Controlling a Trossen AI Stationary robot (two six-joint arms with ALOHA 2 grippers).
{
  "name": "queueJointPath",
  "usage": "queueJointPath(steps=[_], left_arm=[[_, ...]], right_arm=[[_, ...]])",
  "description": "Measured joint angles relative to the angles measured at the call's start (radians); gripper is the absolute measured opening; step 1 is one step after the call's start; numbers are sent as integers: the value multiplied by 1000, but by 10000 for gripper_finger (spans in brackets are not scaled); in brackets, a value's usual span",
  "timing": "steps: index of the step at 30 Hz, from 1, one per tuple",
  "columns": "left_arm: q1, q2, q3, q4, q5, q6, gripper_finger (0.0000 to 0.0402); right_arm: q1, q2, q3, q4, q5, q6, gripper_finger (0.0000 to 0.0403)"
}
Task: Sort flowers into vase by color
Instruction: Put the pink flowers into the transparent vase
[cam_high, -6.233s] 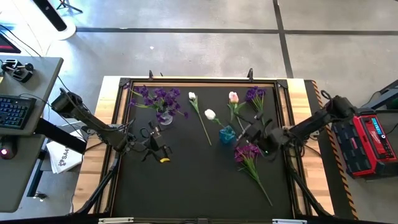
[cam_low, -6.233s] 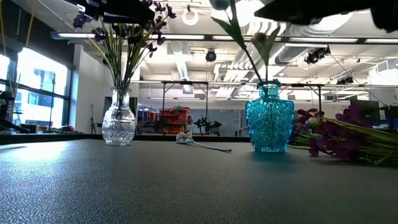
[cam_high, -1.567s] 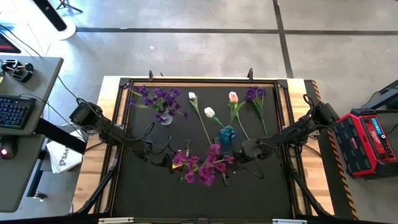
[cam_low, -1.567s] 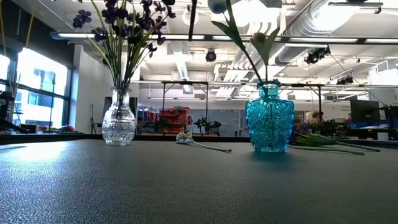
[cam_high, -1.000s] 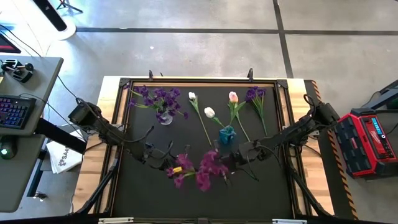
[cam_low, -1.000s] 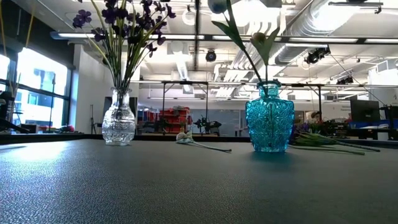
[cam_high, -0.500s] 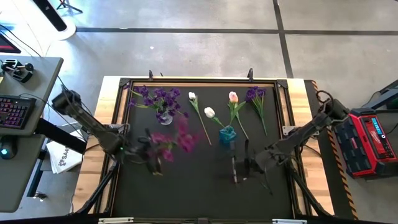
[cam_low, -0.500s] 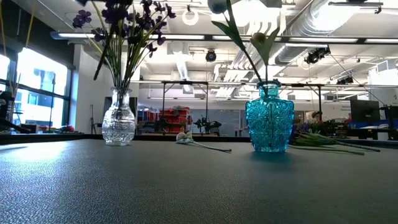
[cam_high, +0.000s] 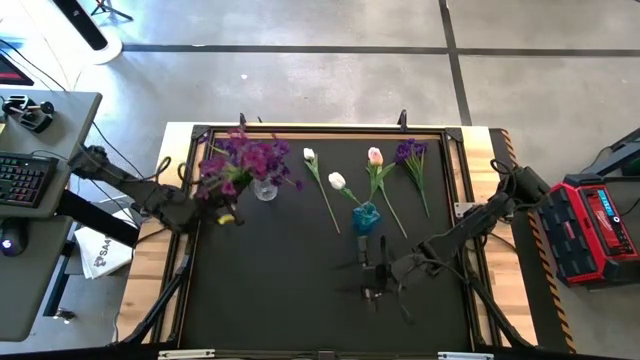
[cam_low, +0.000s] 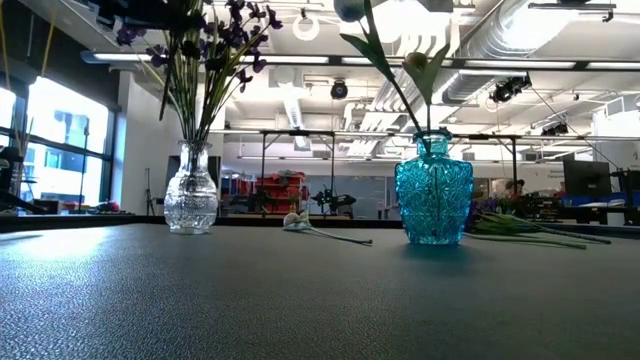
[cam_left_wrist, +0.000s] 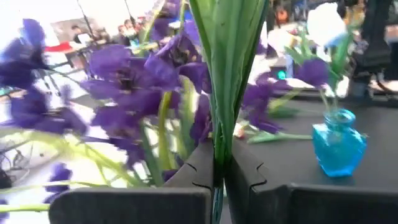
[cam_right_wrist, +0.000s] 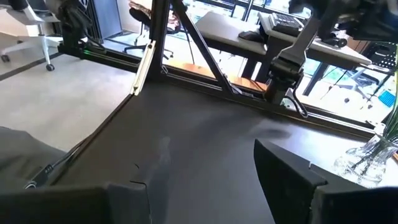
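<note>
My left gripper (cam_high: 219, 210) is shut on a purple sprig (cam_high: 243, 159), held high at the far left beside the clear vase (cam_high: 265, 188), which has purple flowers in it. The sprig's blossoms (cam_left_wrist: 130, 74) spread beyond the fingers. My right gripper (cam_high: 374, 272) stands open and empty on the near side of the blue vase (cam_high: 366, 216), in which a white tulip (cam_high: 337, 181) stands. Another white tulip (cam_high: 320, 192), a pink tulip (cam_high: 375, 156) and a purple sprig (cam_high: 411, 152) lie along the far side. My left gripper pinches the sprig's green stem and leaves (cam_left_wrist: 219, 146) between its two shut fingers. The stem runs on along and beyond the fingers to the blossoms. The sprig is lifted clear of the table, its blossoms over those in the clear vase.
The black mat has bare room across its near half (cam_high: 300, 300). A raised frame (cam_high: 190, 250) borders the table. In the low view the clear vase (cam_low: 190, 190) and the blue vase (cam_low: 432, 190) stand apart, with the lying white tulip (cam_low: 300, 222) between them.
My left gripper has carried the purple sprig from the middle of the table's near part toward the left and far edges, up to the clear vase, the sprig staying lifted. My right gripper has drawn back a little toward the near edge, without the sprig.
</note>
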Motion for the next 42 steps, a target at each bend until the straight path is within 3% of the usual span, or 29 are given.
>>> queueJointPath(steps=[7, 11, 15, 24, 33, 42], left_arm=[[115, -86, -214, 410, 201, 187, 3], [160, -88, -325, 690, 201, 323, 3], [194, -88, -380, 816, 202, 374, 3], [269, -71, -398, 763, 253, 310, 3], [306, -68, -398, 611, 195, 106, 19], [308, -70, -386, 491, 177, -1, 103]], right_arm=[[0, 0, 0, 20, -1, -26, 193], [0, 0, 0, 29, -1, -25, 193], [0, 0, 0, 32, -1, -25, 193], [-23, 0, 0, 51, -2, -21, 192], [-26, 0, 0, 54, -2, -20, 192], [-26, 0, 0, 54, -2, -20, 192]])
